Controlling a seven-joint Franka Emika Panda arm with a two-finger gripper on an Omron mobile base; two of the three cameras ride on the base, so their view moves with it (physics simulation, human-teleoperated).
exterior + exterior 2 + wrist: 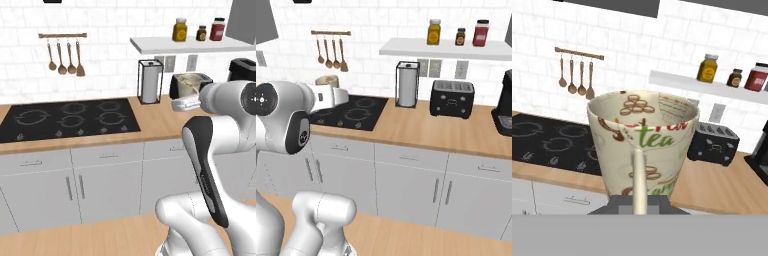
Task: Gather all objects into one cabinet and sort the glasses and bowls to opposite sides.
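Glazed beige cup (643, 145) is looking smooth and printed; wooden counter (421, 127) showing matt, stovetop (70, 119) gleaming black.

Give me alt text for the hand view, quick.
A beige cup printed with "tea" sits upright right in front of the camera, apparently in the gripper, above a wooden counter. Behind it are a black cooktop, a toaster and a shelf of jars.

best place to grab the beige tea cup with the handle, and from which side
Grip the cup low on its wall, one finger each side of the handle, coming in level from the handle side. It stands upright and tapers toward the base, so the lower part is probably narrow enough, and a level hold keeps the open mouth up.
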